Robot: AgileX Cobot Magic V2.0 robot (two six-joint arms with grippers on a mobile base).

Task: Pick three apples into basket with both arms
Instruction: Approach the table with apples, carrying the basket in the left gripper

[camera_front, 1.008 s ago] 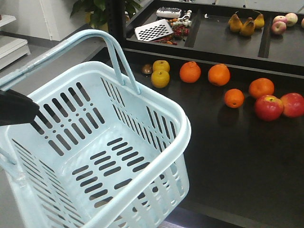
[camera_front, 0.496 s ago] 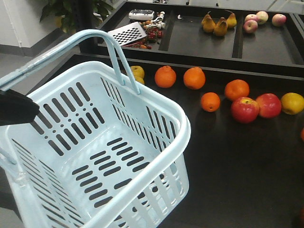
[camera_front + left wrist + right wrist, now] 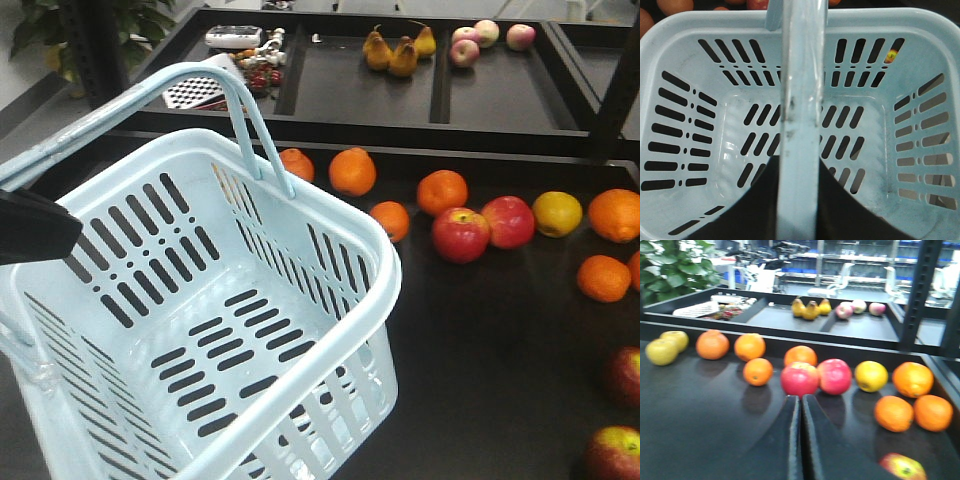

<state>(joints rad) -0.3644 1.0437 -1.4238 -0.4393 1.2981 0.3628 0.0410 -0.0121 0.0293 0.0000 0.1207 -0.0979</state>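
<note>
Right wrist: red apple (image 3: 800, 379) just beyond closed right end effector (image 3: 801, 399).

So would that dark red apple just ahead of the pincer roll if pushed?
Probably, yes: the round dark red apple sits loose on a smooth black shelf, so a sideways nudge would likely roll it. Its red neighbour touches it and might stop it one way. The skin looks smooth, so the shut right pincer may slip unless it opens wide.

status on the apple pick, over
Left end effector shut on basket. Right end effector shut, empty. Basket empty, apples on table ahead of right end effector. Oranges close beside them.
</note>
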